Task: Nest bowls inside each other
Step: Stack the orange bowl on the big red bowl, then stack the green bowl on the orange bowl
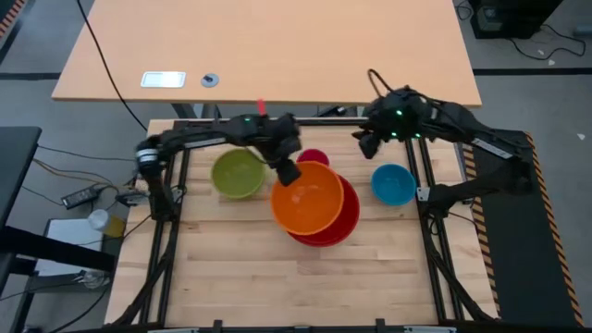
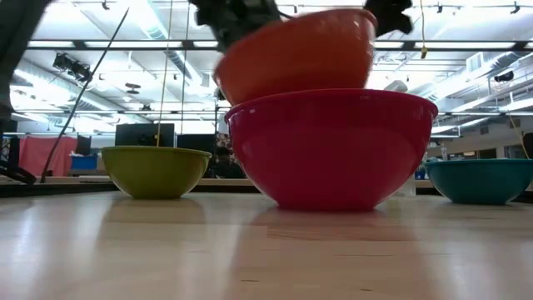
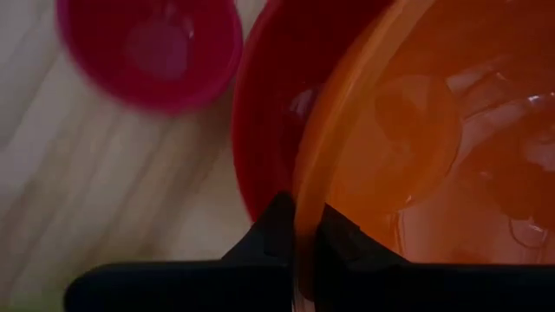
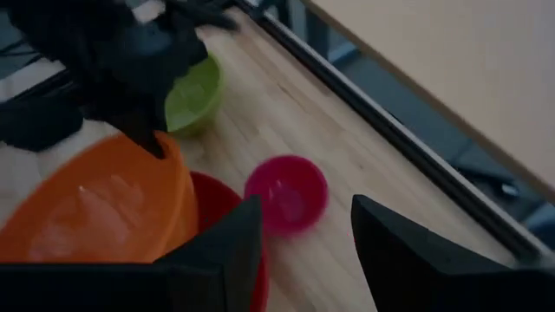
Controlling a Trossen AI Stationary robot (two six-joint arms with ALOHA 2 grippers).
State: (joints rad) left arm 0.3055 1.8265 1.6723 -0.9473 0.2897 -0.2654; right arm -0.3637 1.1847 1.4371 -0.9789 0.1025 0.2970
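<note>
The orange bowl [image 1: 310,199] hangs over the red bowl [image 1: 335,227] at mid-table, with my left gripper [image 1: 287,172] shut on its rim. In the low view the orange bowl [image 2: 296,54] is tilted, its bottom about level with the red bowl's rim [image 2: 333,98]. The small pink bowl [image 1: 314,156] stands just behind them. On the table, the green bowl [image 1: 238,173] stands to the left and the blue bowl [image 1: 393,183] to the right. My right gripper [image 1: 363,146] hovers open above the far right, with nothing between its fingers [image 4: 234,251]. My left gripper pinches the orange bowl's rim [image 3: 303,204] on its far-left side, one finger [image 3: 276,232] outside the wall and one [image 3: 338,238] inside. The fingers slant down from the far left. The bowl hangs tilted over the red bowl; whether the two bowls touch I cannot tell.
A black metal frame [image 1: 435,231] borders the wooden tabletop on its left, right and far sides. Open wood [image 1: 296,287] lies between the bowls and the near edge. Beyond the frame stands a separate tan desk [image 1: 277,46].
</note>
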